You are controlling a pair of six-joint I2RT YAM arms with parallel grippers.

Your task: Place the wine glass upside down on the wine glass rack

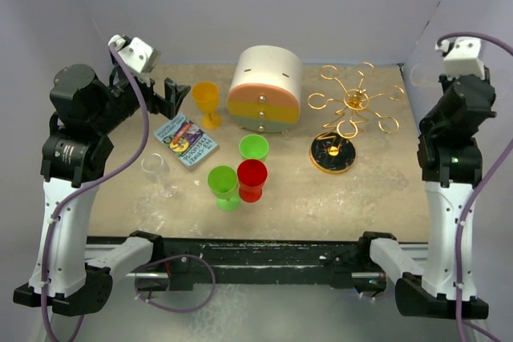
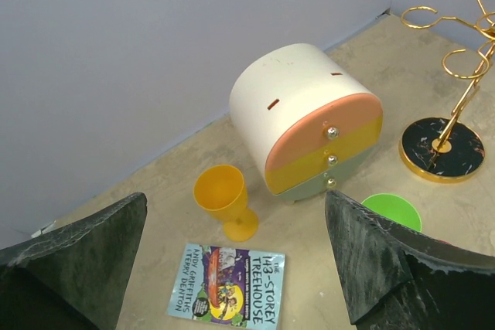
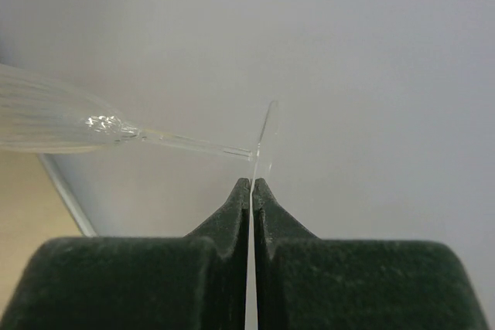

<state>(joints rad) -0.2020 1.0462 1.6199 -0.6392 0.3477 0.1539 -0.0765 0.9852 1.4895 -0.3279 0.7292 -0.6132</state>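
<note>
My right gripper (image 3: 252, 182) is shut on the thin foot of a clear wine glass (image 3: 54, 121). It holds the glass on its side in the air, stem and bowl pointing left. In the top view the glass (image 1: 418, 76) shows faintly at the far right, to the right of the gold wire wine glass rack (image 1: 357, 102). The rack leans over its round black-and-gold base (image 1: 333, 152). It also shows in the left wrist view (image 2: 464, 59). My left gripper (image 1: 172, 94) is open and empty, raised over the far left of the table.
A round drawer box (image 1: 264, 90) with orange and yellow bands stands at the back centre. An orange goblet (image 1: 207, 102), a book (image 1: 186, 140), two green cups (image 1: 253, 147), a red cup (image 1: 252, 178) and another clear glass (image 1: 156, 170) stand left of centre.
</note>
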